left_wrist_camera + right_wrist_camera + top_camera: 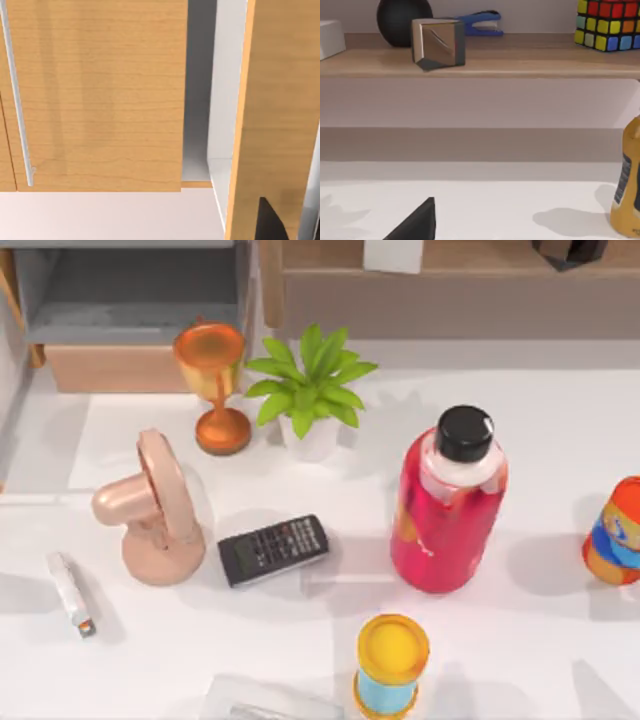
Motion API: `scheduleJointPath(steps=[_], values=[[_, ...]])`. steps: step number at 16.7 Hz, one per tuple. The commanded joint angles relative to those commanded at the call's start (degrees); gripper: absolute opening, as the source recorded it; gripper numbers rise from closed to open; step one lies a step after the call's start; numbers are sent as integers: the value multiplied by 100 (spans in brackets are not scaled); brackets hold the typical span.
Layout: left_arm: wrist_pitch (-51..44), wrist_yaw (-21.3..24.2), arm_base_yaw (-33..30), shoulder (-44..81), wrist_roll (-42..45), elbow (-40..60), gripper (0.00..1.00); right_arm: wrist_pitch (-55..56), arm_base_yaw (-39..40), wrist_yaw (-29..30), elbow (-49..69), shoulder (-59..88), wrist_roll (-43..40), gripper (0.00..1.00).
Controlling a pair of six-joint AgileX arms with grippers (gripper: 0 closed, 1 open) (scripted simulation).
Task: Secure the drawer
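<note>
The left end effector is seen close up against tan wood panelling, and whether it is open or closed cannot be told. The drawer (115,368) is found pulled out at the surface's far left corner, grey inside exposed, its front panel just beside the goblet (212,380). A flat, square push on the panel's middle is called for, kept well off the goblet so nothing is tipped. The right arm is parked facing the shelf (480,62).

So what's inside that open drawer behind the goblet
The drawer stands pulled out, and the visible part of its grey inside looks bare. The orange goblet stands right in front of its tan front panel. The back of the inside runs past the top view's edge, so it cannot be checked.
</note>
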Motion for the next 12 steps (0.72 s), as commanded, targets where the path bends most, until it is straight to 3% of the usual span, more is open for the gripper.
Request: scheduleJointPath(steps=[12], values=[[-239, -196, -173, 197, -22, 353, 0, 0, 0, 0, 0, 0, 0, 100]])
